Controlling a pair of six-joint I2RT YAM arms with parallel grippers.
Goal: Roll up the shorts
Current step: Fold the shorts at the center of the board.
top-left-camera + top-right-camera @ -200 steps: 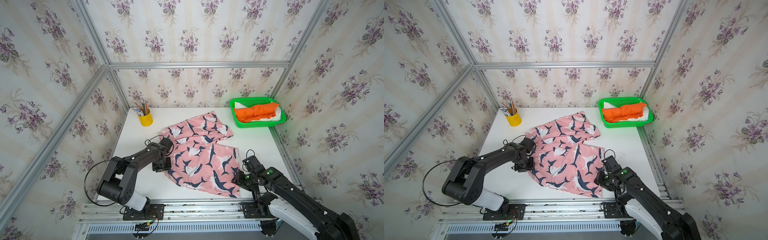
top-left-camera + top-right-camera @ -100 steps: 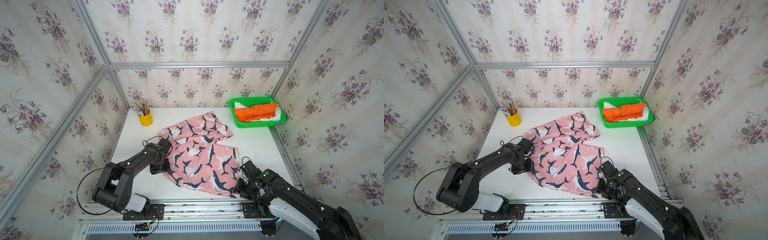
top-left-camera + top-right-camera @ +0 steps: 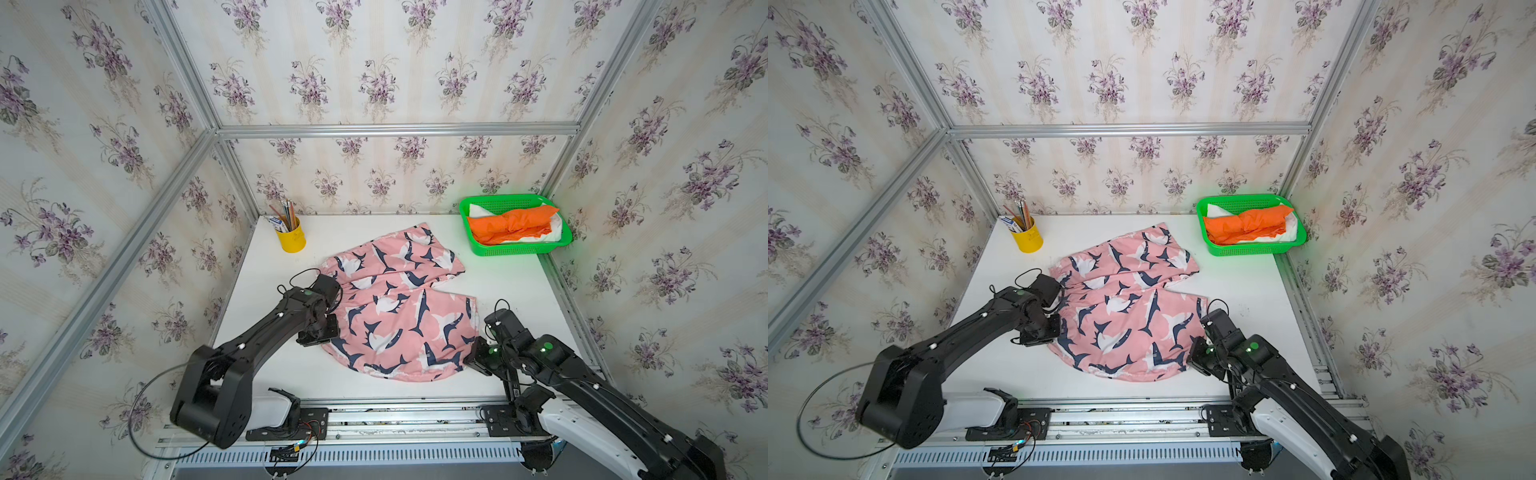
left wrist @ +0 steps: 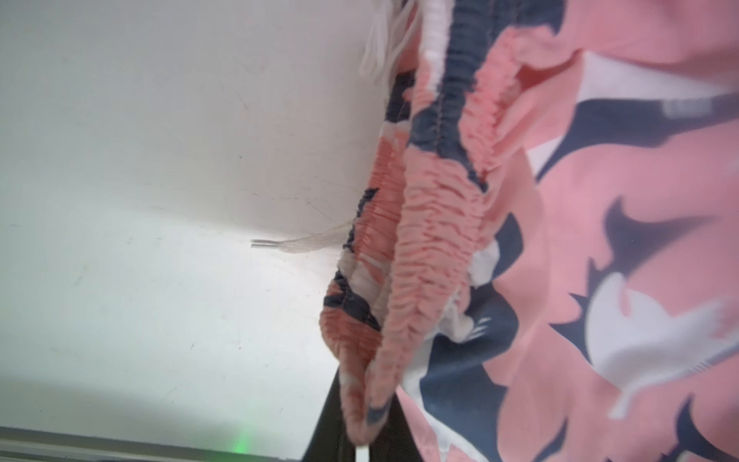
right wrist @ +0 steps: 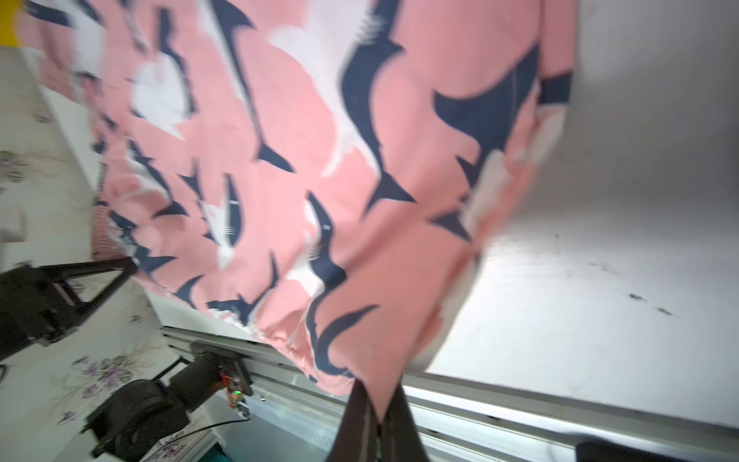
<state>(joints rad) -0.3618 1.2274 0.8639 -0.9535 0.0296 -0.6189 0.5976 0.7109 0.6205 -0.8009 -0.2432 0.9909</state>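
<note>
You look down into a cell papered with floral wallpaper [image 3: 374,75], with a white counter [image 3: 511,286] at its base.

**Task item.** The pink shark-print shorts [image 3: 399,307] lie spread near the middle of the counter. One leg reaches toward the back wall and the other toward your right arm. The cloth is mostly flat, with a rounded fold along its near edge.

**Left arm.** Your left end effector [image 3: 328,328] sits at the left edge of the garment. In the left wrist view its dark fingers [image 4: 340,424] are closed tight on the gathered waistband [image 4: 432,224], which bunches up from the grip. A pale drawstring [image 4: 304,244] trails onto the counter beside it.

**Right arm.** Your right end effector [image 3: 473,357] meets the near right corner of the garment. In the right wrist view its two fingers [image 5: 356,416] are pressed together with a corner of the pink cloth pinched between them. The cloth fans out from that pinch.

**Surroundings.** A green basket [image 3: 519,249] stands at the far right corner, a small gap away from the spread garment. It holds the orange shorts [image 3: 511,224], bundled on top of the white shorts [image 3: 555,232]. A yellow cup [image 3: 293,241] with pencils [image 3: 284,210] stands at the far left corner.
</note>
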